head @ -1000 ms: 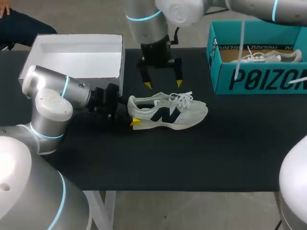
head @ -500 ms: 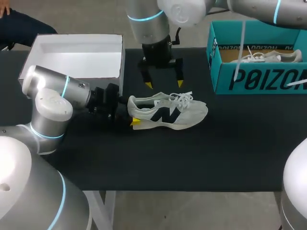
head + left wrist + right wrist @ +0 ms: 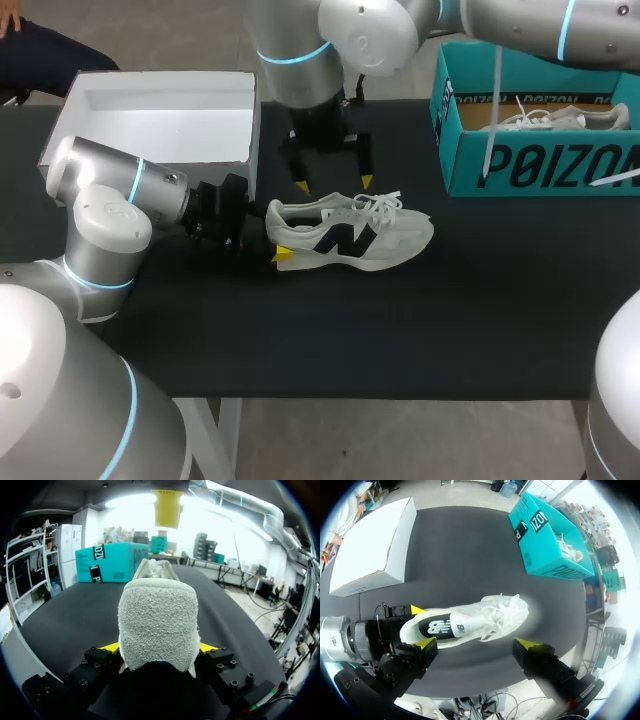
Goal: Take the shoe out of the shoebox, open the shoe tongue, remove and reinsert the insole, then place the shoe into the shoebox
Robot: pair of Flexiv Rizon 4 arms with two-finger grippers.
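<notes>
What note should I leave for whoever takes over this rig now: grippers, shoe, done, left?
Left gripper: fingers shut on the heel of the shoe, which lies on the table.
Right gripper: open, hovering over the shoe.
Teal shoebox at right rear holds a second shoe.
Done: shoe is out. The insole is inside it; whether it was already removed cannot be told.
Left: at least returning the shoe to the shoebox.
</notes>
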